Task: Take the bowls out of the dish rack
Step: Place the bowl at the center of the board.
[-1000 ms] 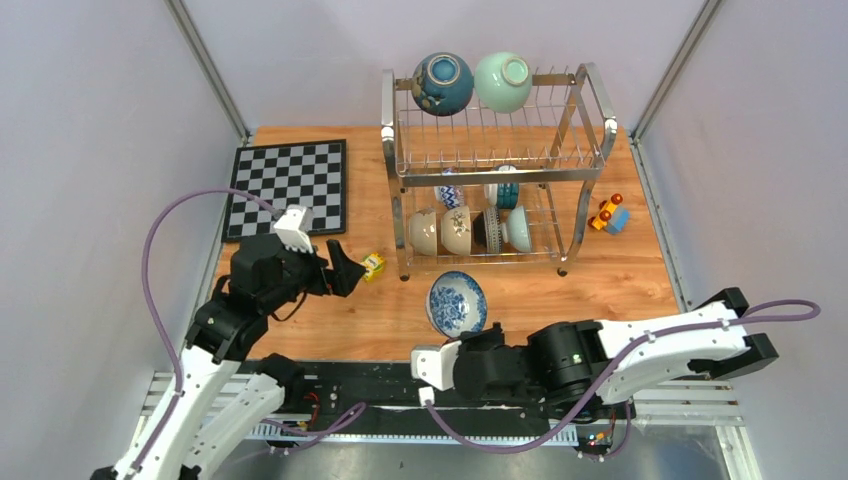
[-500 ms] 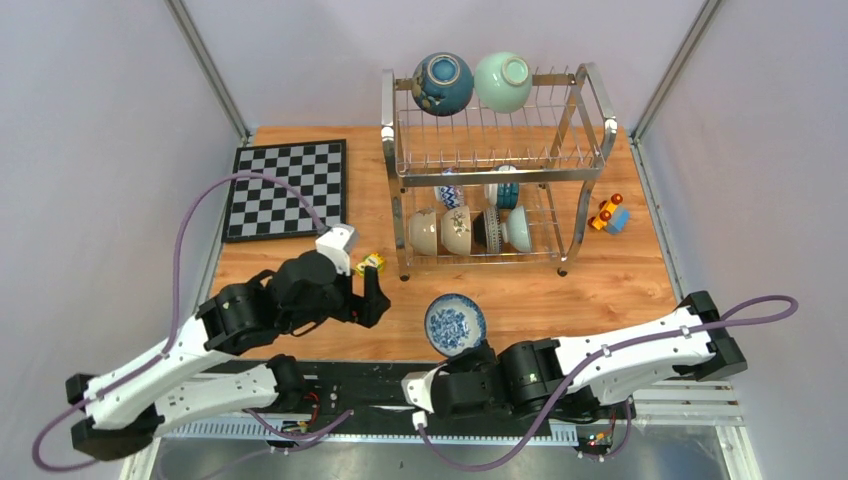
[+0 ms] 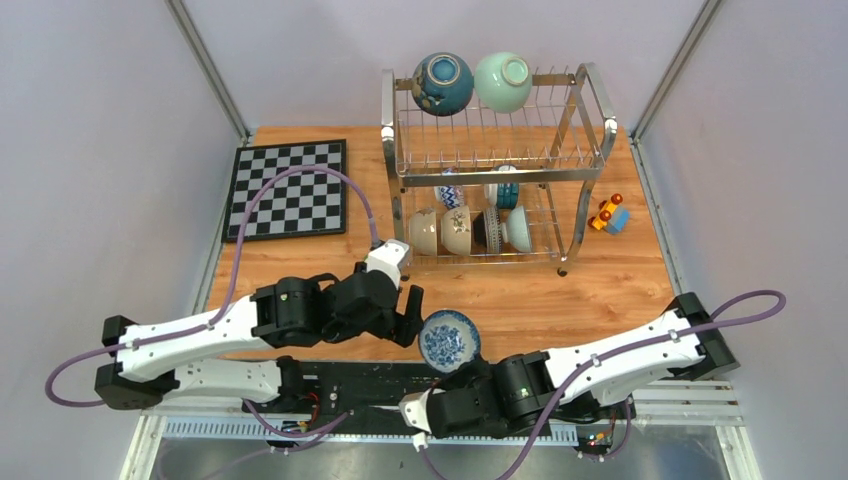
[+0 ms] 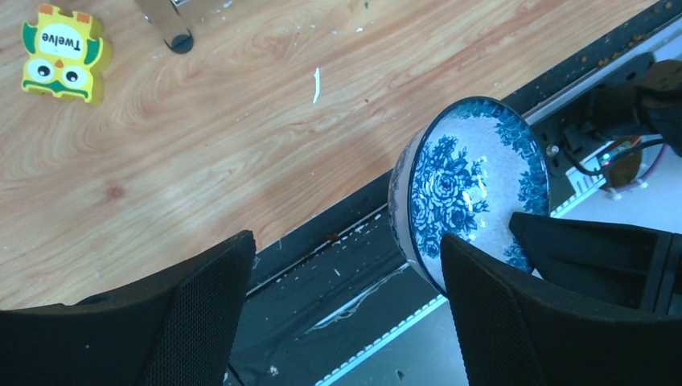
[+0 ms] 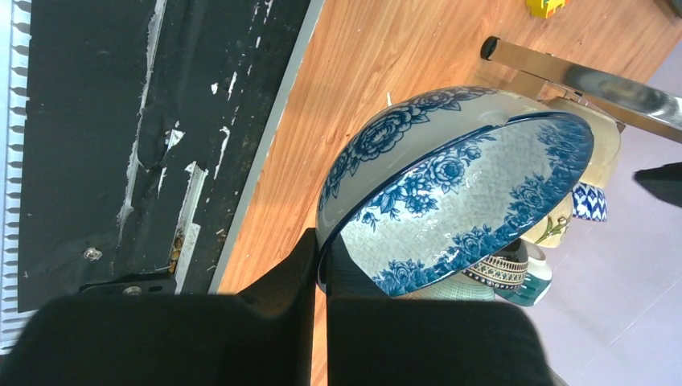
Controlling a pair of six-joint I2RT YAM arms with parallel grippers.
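Right gripper point(image 5: 320, 269): I see it pinching the rim of the blue-flowered bowl point(image 5: 458, 185), tilted above the table point(image 3: 620, 280) near edge.
Left gripper point(image 4: 346, 241): spread wide, just beside that bowl.
Rack point(image 3: 590, 110): other bowls point(image 3: 444, 83) on both tiers.

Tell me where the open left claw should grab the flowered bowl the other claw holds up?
Probably the bare rim of the bowl, opposite where the right gripper pinches it. It hangs tipped on edge above the near edge of the table, so the open left gripper can come from its own side, one finger inside, one outside.
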